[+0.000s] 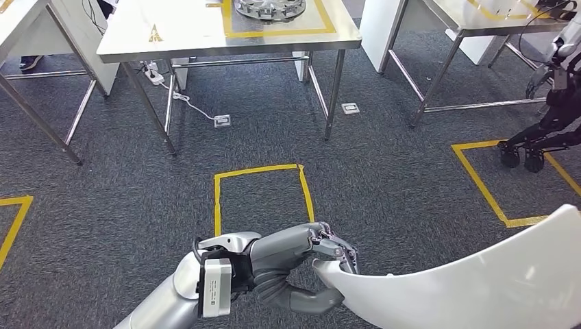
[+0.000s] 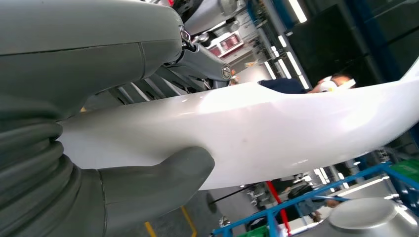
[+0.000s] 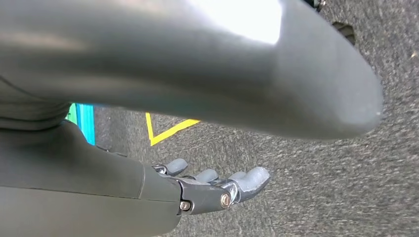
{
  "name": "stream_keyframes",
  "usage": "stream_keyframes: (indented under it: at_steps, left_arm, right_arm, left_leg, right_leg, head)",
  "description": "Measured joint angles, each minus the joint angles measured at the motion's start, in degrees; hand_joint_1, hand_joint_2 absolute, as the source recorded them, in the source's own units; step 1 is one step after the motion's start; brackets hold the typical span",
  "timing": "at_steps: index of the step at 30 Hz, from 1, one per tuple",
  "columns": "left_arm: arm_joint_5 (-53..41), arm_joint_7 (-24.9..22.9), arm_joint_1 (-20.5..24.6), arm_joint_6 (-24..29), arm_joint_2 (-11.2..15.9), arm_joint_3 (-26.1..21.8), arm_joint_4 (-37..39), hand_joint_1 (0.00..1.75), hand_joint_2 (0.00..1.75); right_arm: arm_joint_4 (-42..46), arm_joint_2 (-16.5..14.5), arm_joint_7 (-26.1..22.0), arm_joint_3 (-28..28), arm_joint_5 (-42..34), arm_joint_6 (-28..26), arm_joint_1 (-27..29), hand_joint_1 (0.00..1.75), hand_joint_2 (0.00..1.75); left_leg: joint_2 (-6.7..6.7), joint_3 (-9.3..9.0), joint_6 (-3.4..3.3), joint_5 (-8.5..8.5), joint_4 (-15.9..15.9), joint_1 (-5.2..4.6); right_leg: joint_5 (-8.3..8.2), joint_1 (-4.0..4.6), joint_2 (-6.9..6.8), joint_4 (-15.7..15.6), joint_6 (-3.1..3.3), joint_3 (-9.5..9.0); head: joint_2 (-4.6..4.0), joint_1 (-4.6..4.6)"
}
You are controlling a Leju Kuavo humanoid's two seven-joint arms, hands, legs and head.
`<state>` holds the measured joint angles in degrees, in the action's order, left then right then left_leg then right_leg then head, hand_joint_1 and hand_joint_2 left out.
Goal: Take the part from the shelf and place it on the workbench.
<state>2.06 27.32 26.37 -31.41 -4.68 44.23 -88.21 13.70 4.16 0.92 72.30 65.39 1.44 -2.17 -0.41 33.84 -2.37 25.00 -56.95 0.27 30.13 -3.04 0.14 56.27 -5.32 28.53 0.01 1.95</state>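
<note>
A steel workbench (image 1: 171,34) stands ahead across grey carpet (image 1: 384,178), its top marked with a yellow tape frame (image 1: 277,30) that encloses a round ribbed metal piece (image 1: 269,7). A white cable (image 1: 188,104) runs down between its legs to a floor socket (image 1: 222,121), and a second socket (image 1: 351,107) lies near the far leg. Between the robot and the bench a yellow tape square (image 1: 260,195) is laid on the carpet, with another tape outline (image 1: 497,185) off to the right and a corner of one (image 1: 15,219) at the left edge. More steel tables (image 1: 479,27) flank the bench, and a dark wheeled stand (image 1: 531,147) sits at the right. In the left wrist view a person (image 2: 316,85) in a dark top shows beyond the part, along with blue rails (image 2: 296,202). The part (image 1: 479,281) is a long, curved, glossy white panel, smooth and unmarked, carried low in front of the robot and reaching from the left hand (image 1: 312,264) up toward the right edge. The left hand grasps its near end, thumb (image 2: 153,182) under the panel and fingers (image 1: 339,250) over the top edge. The right hand (image 3: 197,190) shows its fingers stretched out flat above the carpet; it holds nothing.
</note>
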Motion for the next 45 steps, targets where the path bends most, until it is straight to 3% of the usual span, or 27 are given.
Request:
stream_keyframes:
  at_steps: [1, 3, 4, 5, 6, 8, 10, 15, 16, 19, 20, 21, 22, 23, 25, 26, 29, 31, 33, 36, 38, 40, 43, 44, 45]
  left_arm:
    - [0.0, 0.0, 0.1, 0.1, 0.0, 0.0, -0.1, 1.75, 1.75]
    - [-0.1, -0.1, 0.1, 0.1, 0.0, 0.0, -0.1, 1.75, 1.75]
    - [-0.1, -0.2, 0.0, 0.1, 0.0, 0.0, 0.0, 1.75, 1.75]
    - [-0.2, -0.2, -0.1, 0.1, 0.0, 0.1, 0.0, 1.75, 1.75]
    - [-0.2, -0.2, -0.2, 0.1, 0.0, 0.1, 0.0, 1.75, 1.75]
    - [-0.2, -0.2, -0.2, 0.1, 0.0, 0.1, 0.0, 1.75, 1.75]
    - [-0.2, -0.2, -0.1, 0.1, 0.0, 0.1, 0.0, 1.75, 1.75]
    - [-0.2, -0.2, -0.1, 0.1, 0.0, 0.1, -0.1, 1.75, 1.75]
    - [-0.2, -0.2, -0.1, 0.1, 0.0, 0.1, -0.1, 1.75, 1.75]
    - [-0.2, -0.2, -0.2, 0.1, 0.2, 0.1, -0.1, 1.75, 1.75]
    - [-0.2, -0.2, -0.3, 0.1, 0.3, 0.1, -0.1, 1.75, 1.75]
    - [-0.2, -0.2, -0.3, 0.1, 0.4, 0.1, -0.1, 1.75, 1.75]
    - [-0.2, -0.2, -0.3, 0.1, 0.4, 0.1, -0.1, 1.75, 1.75]
    - [-0.2, -0.2, -0.3, 0.1, 0.5, 0.1, -0.1, 1.75, 1.75]
    - [-0.2, -0.2, -0.2, 0.1, 0.5, 0.1, -0.1, 1.75, 1.75]
    - [-0.2, -0.2, -0.2, 0.1, 0.5, 0.1, -0.1, 1.75, 1.75]
    - [-0.2, -0.4, -0.1, 0.1, 0.4, 0.1, -0.2, 1.75, 1.75]
    - [-0.2, -0.4, 0.0, 0.1, 0.3, 0.1, -0.3, 1.75, 1.75]
    - [-0.2, -0.5, 0.0, 0.1, 0.2, 0.1, -0.2, 1.75, 1.75]
    - [-0.2, -0.6, 0.0, 0.1, 0.2, 0.1, -0.1, 1.75, 1.75]
    - [-0.2, -0.6, 0.0, 0.1, 0.2, 0.1, 0.0, 1.75, 1.75]
    - [-0.4, -0.6, -0.1, 0.1, 0.2, 0.1, 0.0, 1.75, 1.75]
    - [-1.4, -0.5, -0.2, 0.5, 0.2, 0.2, -0.2, 1.75, 1.75]
    - [-1.9, -0.5, -0.4, 0.8, 0.2, 0.2, -0.5, 1.75, 1.75]
    - [-2.4, -0.4, -0.5, 1.0, 0.2, 0.2, -0.9, 1.75, 1.75]
  right_arm:
    - [0.0, 0.0, 0.0, 0.0, 0.0, 0.0, 0.0, 0.00, 0.00]
    - [0.0, 0.0, 0.0, 0.0, 0.1, 0.1, 0.0, 0.00, 0.00]
    - [0.0, 0.0, 0.0, 0.0, 0.1, 0.1, 0.0, 0.00, 0.00]
    - [0.0, 0.0, 0.0, 0.0, 0.1, 0.1, 0.1, 0.00, 0.00]
    - [0.0, 0.0, 0.0, 0.0, 0.1, 0.1, 0.2, 0.00, 0.00]
    - [0.0, 0.0, 0.0, 0.0, 0.1, 0.1, 0.1, 0.00, 0.00]
    - [0.0, 0.0, 0.0, 0.0, 0.1, 0.1, 0.0, 0.00, 0.00]
    - [0.0, 0.0, 0.0, 0.0, 0.1, 0.1, 0.1, 0.00, 0.00]
    - [0.0, 0.0, 0.0, 0.0, 0.1, 0.1, 0.1, 0.00, 0.00]
    - [0.0, 0.0, 0.0, 0.0, 0.1, 0.1, 0.1, 0.00, 0.00]
    - [0.0, 0.0, 0.0, 0.0, 0.1, 0.1, 0.1, 0.00, 0.00]
    - [0.0, 0.0, 0.0, 0.0, 0.1, 0.1, 0.1, 0.00, 0.00]
    - [0.0, 0.0, 0.0, 0.0, 0.1, 0.1, 0.1, 0.00, 0.00]
    - [0.0, 0.0, 0.0, 0.0, 0.1, 0.1, 0.1, 0.00, 0.00]
    - [0.0, 0.0, 0.1, 0.0, 0.0, 0.0, 0.0, 0.00, 0.00]
    - [0.0, 0.0, 0.1, 0.0, 0.0, 0.0, 0.0, 0.00, 0.00]
    - [0.0, -0.1, 0.2, 0.0, 0.0, -0.1, -0.1, 0.00, 0.00]
    - [0.0, -0.1, 0.2, 0.0, 0.0, -0.1, -0.2, 0.00, 0.00]
    - [0.0, 0.0, 0.2, 0.0, 0.0, -0.1, -0.2, 0.00, 0.00]
    - [0.0, 0.0, 0.3, 0.0, 0.0, -0.2, -0.2, 0.00, 0.00]
    - [0.0, 0.0, 0.1, 0.0, 0.0, -0.2, -0.2, 0.00, 0.00]
    - [0.0, 0.0, 0.0, 0.0, 0.0, -0.2, -0.1, 0.00, 0.00]
    - [0.0, -0.2, -0.1, 0.0, 0.1, -0.2, 0.0, 0.00, 0.00]
    - [0.0, -0.3, -0.2, 0.0, 0.1, -0.1, 0.0, 0.00, 0.00]
    - [0.0, -0.4, -0.2, 0.0, 0.3, -0.1, 0.1, 0.00, 0.00]
  left_leg:
    - [0.11, -0.53, -0.27, -0.34, 0.7, 0.10]
    - [0.23, -0.86, -0.56, -0.43, 1.1, -0.11]
    - [0.20, -0.84, -0.54, -0.33, 1.0, -0.22]
    - [0.17, -0.82, -0.45, -0.17, 0.8, -0.29]
    - [0.13, -0.80, -0.26, 0.04, 0.5, -0.29]
    - [0.10, -0.68, 0.43, 0.80, -0.6, -0.13]
    - [0.06, -0.34, 1.34, 1.80, -2.0, -0.28]
    - [0.08, 0.18, 2.93, 3.19, -3.4, -0.21]
    - [0.10, 1.08, 3.25, 4.44, -5.5, -0.11]
    - [0.13, 6.31, 3.82, 9.36, -16.3, 0.05]
    - [0.14, 7.46, 3.87, 9.66, -18.3, 0.09]
    - [0.14, 7.58, 3.85, 8.83, -18.2, 0.14]
    - [0.14, 6.60, 3.78, 7.02, -15.9, 0.19]
    - [0.16, 4.81, 3.66, 4.70, -11.9, 0.26]
    - [0.13, 1.70, 3.34, 1.99, -5.0, 0.17]
    - [0.08, 1.01, 3.08, 1.62, -3.4, 0.07]
    - [-0.12, 0.86, 2.11, 1.66, -2.7, -0.16]
    - [-0.21, 0.43, 1.92, 1.38, -2.1, 0.01]
    - [-0.25, 0.22, 1.70, 1.37, -1.9, 0.08]
    - [-0.24, 0.19, 1.09, 1.53, -1.9, -0.18]
    - [-0.24, 0.20, 0.82, 1.57, -2.0, -0.38]
    - [-0.22, 0.23, 0.68, 1.61, -2.0, -0.53]
    - [-0.22, 0.30, 0.04, 1.85, -2.2, -1.01]
    - [-0.19, 0.08, -0.37, 1.69, -1.8, -0.95]
    - [-0.12, -0.33, -0.75, 1.42, -1.1, -0.84]
  right_leg:
    - [1.30, 0.06, 0.02, 2.5, 0.19, 1.19]
    - [4.76, 0.32, 0.04, 10.4, 0.47, 5.56]
    - [5.78, 0.42, 0.05, 13.8, 0.47, 7.67]
    - [5.64, 0.44, 0.05, 15.3, 0.47, 8.91]
    - [4.34, 0.40, 0.03, 14.6, 0.46, 9.03]
    - [0.16, 0.22, -0.08, 8.0, 0.42, 6.44]
    - [-1.91, 0.32, -0.05, 3.0, 0.97, 4.32]
    - [-1.90, 0.51, 0.01, 2.8, 3.33, 4.33]
    - [-1.96, 0.43, -0.03, 2.7, 3.65, 4.28]
    - [-1.82, 0.45, -0.10, 2.7, 4.06, 4.22]
    - [-1.73, 0.44, -0.10, 2.7, 4.08, 4.17]
    - [-1.62, 0.42, -0.07, 2.7, 4.02, 4.05]
    - [-1.48, 0.37, -0.02, 2.7, 3.89, 3.86]
    - [-1.30, 0.32, 0.04, 2.7, 3.67, 3.62]
    - [-0.95, 0.47, 0.14, 2.8, 2.99, 3.36]
    - [-0.88, 0.53, 0.17, 2.7, 2.58, 3.32]
    - [-1.06, 0.44, 0.14, 1.8, 1.57, 2.76]
    - [-1.30, 0.53, 0.09, 1.0, 2.58, 2.12]
    - [-1.50, 0.67, 0.08, 0.7, 4.21, 1.85]
    - [-1.60, 0.63, 0.07, 0.4, 4.82, 1.71]
    - [-1.68, 0.51, 0.07, 0.2, 4.60, 1.66]
    - [-1.77, 0.36, 0.06, 0.1, 3.68, 1.60]
    - [-2.07, -0.02, -0.02, -0.9, 0.53, 1.22]
    - [-2.14, -0.16, -0.06, -1.2, -0.25, 1.04]
    - [-1.93, -0.22, -0.11, -0.8, -0.52, 1.09]
  head:
    - [0.01, -0.14]
    - [-0.01, -0.39]
    - [0.00, -0.46]
    - [0.00, -0.49]
    - [0.01, -0.50]
    - [0.00, -0.57]
    - [-0.01, -0.73]
    - [-0.01, -0.28]
    - [0.00, -0.15]
    - [0.00, 0.15]
    - [0.00, 0.18]
    - [-0.01, 0.21]
    - [-0.01, 0.25]
    - [-0.01, 0.30]
    - [-0.01, 0.43]
    - [-0.01, 0.45]
    - [0.01, 0.39]
    - [0.01, 0.18]
    - [-0.01, -0.15]
    - [-0.01, -0.46]
    - [-0.01, -0.53]
    - [-0.01, -0.56]
    - [0.00, -0.52]
    - [0.00, -0.51]
    - [-0.01, -0.51]
